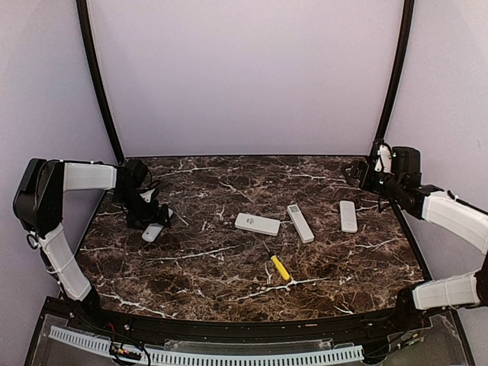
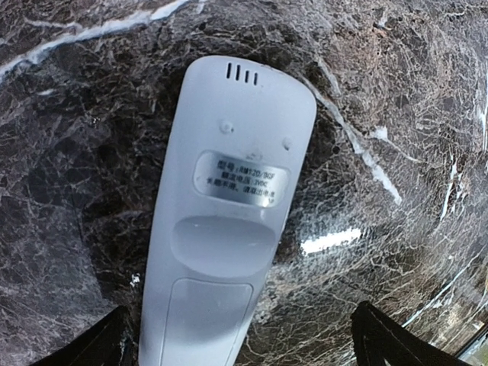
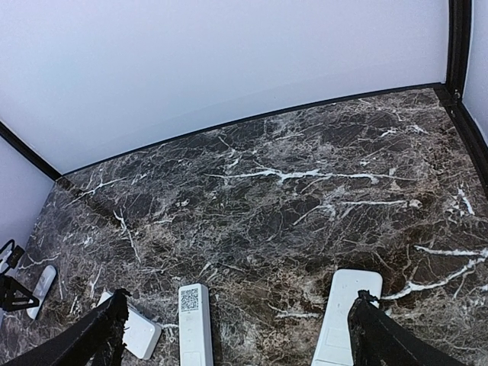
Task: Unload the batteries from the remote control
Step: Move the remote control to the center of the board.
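- Left gripper (image 2: 244, 343) is hovering wide open and empty over the remote (image 2: 225, 229), whose long axis is running from the frame's bottom to its top.
- Right gripper (image 1: 364, 177) is hanging open and empty, far right.

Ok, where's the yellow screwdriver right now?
In the top view, the yellow screwdriver lies near the middle of the marble table, just nearer the arm bases than the wide white remote.

A lab-like robot test booth. Lilac walls (image 1: 244, 69) enclose a marble-patterned table (image 1: 229, 267). Black poles (image 1: 97, 76) rise at ten and two o'clock.
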Motion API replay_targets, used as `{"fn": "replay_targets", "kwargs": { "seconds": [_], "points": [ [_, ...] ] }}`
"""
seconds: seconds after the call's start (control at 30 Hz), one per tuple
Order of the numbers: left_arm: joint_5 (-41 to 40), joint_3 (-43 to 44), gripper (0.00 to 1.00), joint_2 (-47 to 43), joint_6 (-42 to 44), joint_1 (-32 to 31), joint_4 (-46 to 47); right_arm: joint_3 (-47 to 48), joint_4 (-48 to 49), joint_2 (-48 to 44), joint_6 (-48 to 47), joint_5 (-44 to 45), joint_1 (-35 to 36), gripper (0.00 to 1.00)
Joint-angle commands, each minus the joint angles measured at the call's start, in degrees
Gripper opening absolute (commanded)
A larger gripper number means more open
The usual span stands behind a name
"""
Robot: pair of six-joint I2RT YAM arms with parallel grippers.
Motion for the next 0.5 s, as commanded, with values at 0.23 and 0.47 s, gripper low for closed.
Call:
{"fn": "replay_targets", "kwargs": {
  "seconds": [0.23, 0.47],
  "points": [
    [5.63, -2.01, 0.99, -0.18, -0.78, -0.13, -2.58, -0.45, 0.69, -0.90, -0.12, 0.31, 0.51, 0.99],
    [12.88, -3.68, 0.99, -0.38, -1.60, -1.84, -0.84, 0.27, -0.38, -1.72, -0.46, 0.15, 0.56, 0.99]
  ]
}}
